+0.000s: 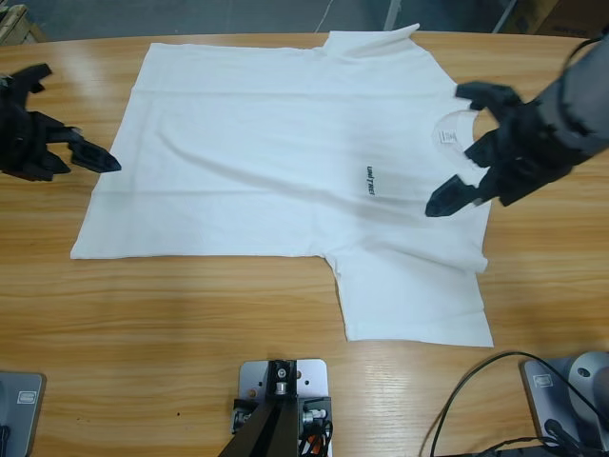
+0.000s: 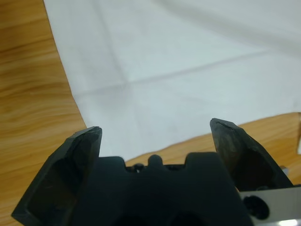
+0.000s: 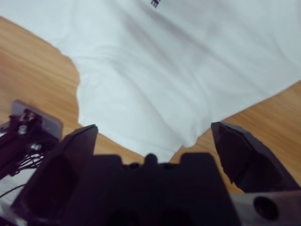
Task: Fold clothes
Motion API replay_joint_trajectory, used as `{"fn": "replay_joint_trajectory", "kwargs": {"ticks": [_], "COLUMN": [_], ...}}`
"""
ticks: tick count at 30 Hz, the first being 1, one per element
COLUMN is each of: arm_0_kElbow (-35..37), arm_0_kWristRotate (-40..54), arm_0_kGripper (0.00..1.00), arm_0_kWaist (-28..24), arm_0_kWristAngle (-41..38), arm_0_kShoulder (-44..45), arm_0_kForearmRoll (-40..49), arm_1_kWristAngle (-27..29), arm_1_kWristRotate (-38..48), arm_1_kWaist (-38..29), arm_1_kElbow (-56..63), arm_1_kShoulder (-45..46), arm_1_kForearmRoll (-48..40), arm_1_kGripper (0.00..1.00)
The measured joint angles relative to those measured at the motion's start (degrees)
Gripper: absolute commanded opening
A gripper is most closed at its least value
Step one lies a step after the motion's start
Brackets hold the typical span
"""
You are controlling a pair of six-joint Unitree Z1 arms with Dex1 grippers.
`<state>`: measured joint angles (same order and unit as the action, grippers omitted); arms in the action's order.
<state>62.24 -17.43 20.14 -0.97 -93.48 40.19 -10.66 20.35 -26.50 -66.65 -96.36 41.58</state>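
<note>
— On the long wooden table (image 1: 190,305), what lies between the two arms?

— One white T-shirt (image 1: 276,162), spread flat and front up, its collar (image 1: 455,129) towards the right of the high view and its hem towards the left; small dark chest lettering (image 1: 369,181) and a neck label (image 1: 444,139) show; the near sleeve (image 1: 419,300) juts towards the camera, the far sleeve (image 1: 381,43) towards the table's back edge; nothing is folded yet.

— And the grippers?

— Both stand empty, jaws spread wide; the left gripper (image 1: 71,143) is moving at the hem end, just beside the cloth's edge, and its wrist view looks over the hem corner (image 2: 101,141) where cloth meets wood; the right gripper (image 1: 476,152) hovers at the collar end, one jaw by the ribbed neck, the other over the chest near the lettering; its wrist view looks down on the near sleeve's edge (image 3: 188,139).

— Why so?

— My reading: the shirt is laid flat so its edges are easy to reach, and one arm is posted at each end so hem and shoulder can be lifted together; open jaws suggest a pinch to come. Whether either jaw touches cloth, I cannot tell.

— The risk?

— Thin cotton flat on wood gives little to bite; a jaw may slide over it.
</note>
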Motion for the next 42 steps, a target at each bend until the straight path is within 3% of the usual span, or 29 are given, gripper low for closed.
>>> {"fn": "replay_joint_trajectory", "kwargs": {"ticks": [18, 42], "arm_0_kElbow": [1.41, 2.47], "arm_0_kWristRotate": [-0.59, -2.50], "arm_0_kGripper": [0.858, 0.820], "arm_0_kWaist": [1.49, 2.72], "arm_0_kWristAngle": [0.37, 2.14], "arm_0_kShoulder": [-16.36, -18.30], "arm_0_kForearmRoll": [0.00, 1.25], "arm_1_kWristAngle": [0.00, -3.11], "arm_1_kWristRotate": [4.62, 8.66], "arm_1_kWaist": [-0.28, -1.64], "arm_1_kElbow": [0.11, 11.70], "arm_1_kShoulder": [-11.03, -12.41], "arm_1_kForearmRoll": [-5.68, -16.90], "arm_1_kGripper": [0.977, 0.977]}}
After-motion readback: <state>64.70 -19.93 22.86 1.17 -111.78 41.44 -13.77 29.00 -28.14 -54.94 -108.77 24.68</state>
